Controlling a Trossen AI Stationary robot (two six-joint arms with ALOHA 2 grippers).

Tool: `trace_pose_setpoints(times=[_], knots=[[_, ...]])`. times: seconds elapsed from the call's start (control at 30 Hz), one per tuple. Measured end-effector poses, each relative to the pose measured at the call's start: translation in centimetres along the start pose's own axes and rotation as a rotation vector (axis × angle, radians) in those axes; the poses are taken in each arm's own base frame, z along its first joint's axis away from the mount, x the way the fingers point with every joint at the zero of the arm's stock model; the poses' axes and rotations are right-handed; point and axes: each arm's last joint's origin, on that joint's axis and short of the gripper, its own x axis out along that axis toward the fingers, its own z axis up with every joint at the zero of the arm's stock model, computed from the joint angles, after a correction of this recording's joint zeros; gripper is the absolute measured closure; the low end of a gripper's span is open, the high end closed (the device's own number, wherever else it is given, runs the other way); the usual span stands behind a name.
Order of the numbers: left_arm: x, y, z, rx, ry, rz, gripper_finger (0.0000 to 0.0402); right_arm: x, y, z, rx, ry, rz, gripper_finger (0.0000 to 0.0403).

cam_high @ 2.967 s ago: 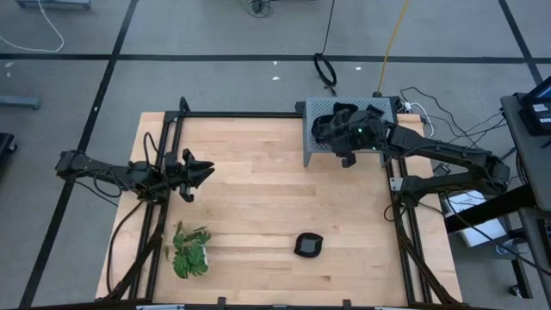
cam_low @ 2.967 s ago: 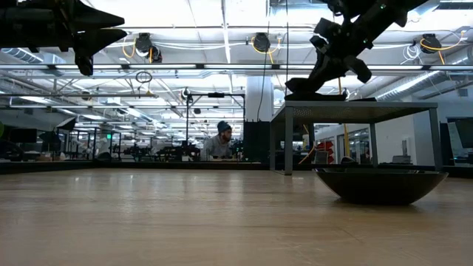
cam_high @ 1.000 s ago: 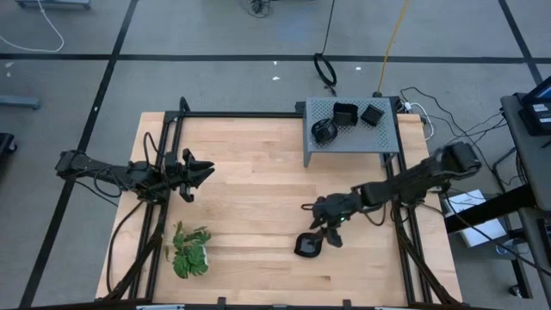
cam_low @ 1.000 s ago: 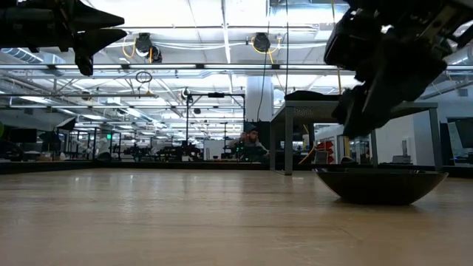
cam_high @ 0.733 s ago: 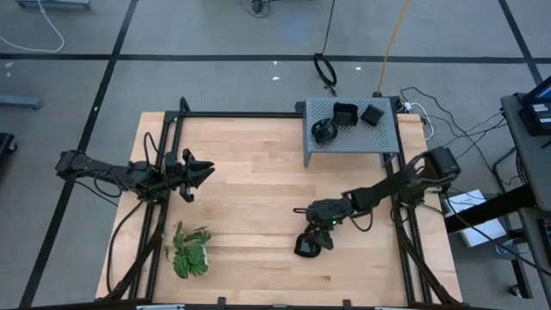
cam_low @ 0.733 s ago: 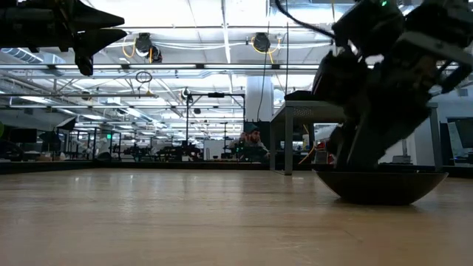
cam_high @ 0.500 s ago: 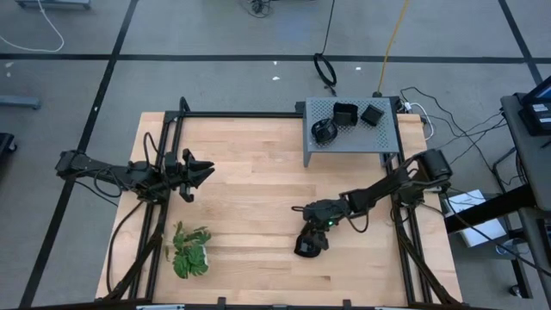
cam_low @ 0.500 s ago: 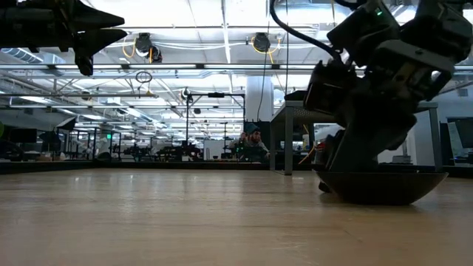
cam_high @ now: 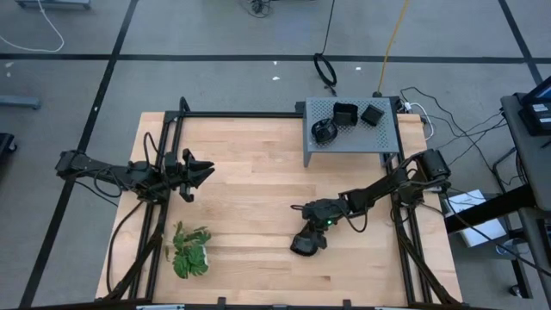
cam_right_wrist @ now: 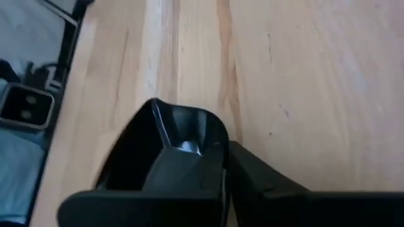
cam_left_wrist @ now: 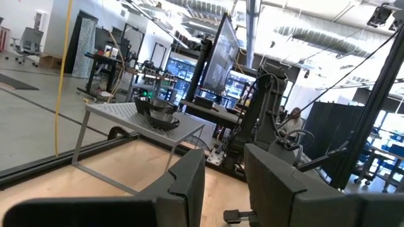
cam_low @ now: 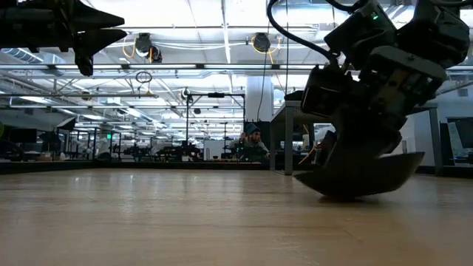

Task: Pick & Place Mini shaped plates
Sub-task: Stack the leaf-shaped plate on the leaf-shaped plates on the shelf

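Observation:
One mini shaped plate [cam_high: 300, 248], a glossy black dish, sits tilted on the wooden table near its front right, with my right gripper [cam_high: 312, 238] shut on it. In the low view the plate [cam_low: 355, 181] has its right side raised. Three more black plates [cam_high: 345, 114] rest on top of the grey perforated box [cam_high: 387, 138] at the far right. My left gripper [cam_high: 205, 171] hovers open above the table's left side, holding nothing. My right gripper pinches the plate's rim [cam_right_wrist: 211, 135] on the side toward the table's right, one finger [cam_right_wrist: 180, 167] inside the dish and the other finger [cam_right_wrist: 265, 183] outside. The fingers slant down from the table's right. The plate is tilted, its left edge [cam_low: 307, 179] on the table.
A green leafy plant [cam_high: 190, 251] lies near the table's front left corner. Black frame rails [cam_high: 159, 232] run along the table's left and right sides. The wood between the plant and the held plate is bare.
My right gripper has come down onto the plate and shut on its rim. The plate, flat on the table before, is now tipped: the side toward the table's right is raised and its left edge stays on the wood.

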Motion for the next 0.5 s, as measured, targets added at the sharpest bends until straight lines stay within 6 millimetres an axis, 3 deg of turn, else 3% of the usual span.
trace_pose_setpoints(times=[0.23,0.37,0.5], knots=[[0.0,0.0,0.0,0.000,0.000,0.000,0.0286,-0.9,-0.2,2.2,0.002,-0.089,0.007,0.0401],[0.0,0.0,0.0,0.000,0.000,0.000,0.0286,-2.9,-0.2,4.5,-0.038,-0.165,-0.023,0.0402],[0.0,0.0,0.0,0.000,0.001,0.000,0.0286,-6.2,0.1,7.1,-0.119,-0.290,-0.117,0.0402]])
